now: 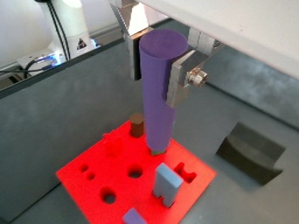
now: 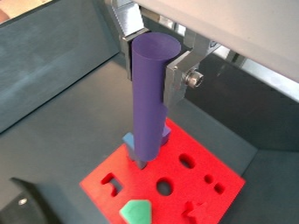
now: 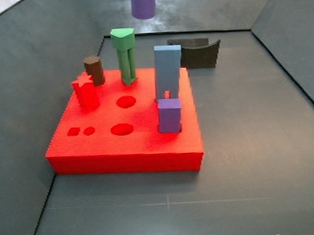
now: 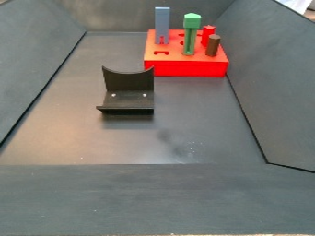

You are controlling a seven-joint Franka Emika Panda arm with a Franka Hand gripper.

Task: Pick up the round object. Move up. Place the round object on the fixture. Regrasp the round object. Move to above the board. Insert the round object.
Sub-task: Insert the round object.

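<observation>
Both wrist views show the board (image 1: pixel 100 171) below, cropped by the bottom of the frame. Above it hangs the round object (image 2: pixel 149 96), upright, pinched near its top by the jaws of the gripper (image 1: pixel 160 54). A side view shows only its lower end, cut off by the frame. The fixture (image 4: pixel 125 90) stands apart.

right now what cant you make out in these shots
- Gripper: out of frame in both side views; only the round object's lower end shows in one.
- Which board hole lies under the round object: its own tip hides it in both wrist views.
- Fixture: cropped in a wrist view.
</observation>
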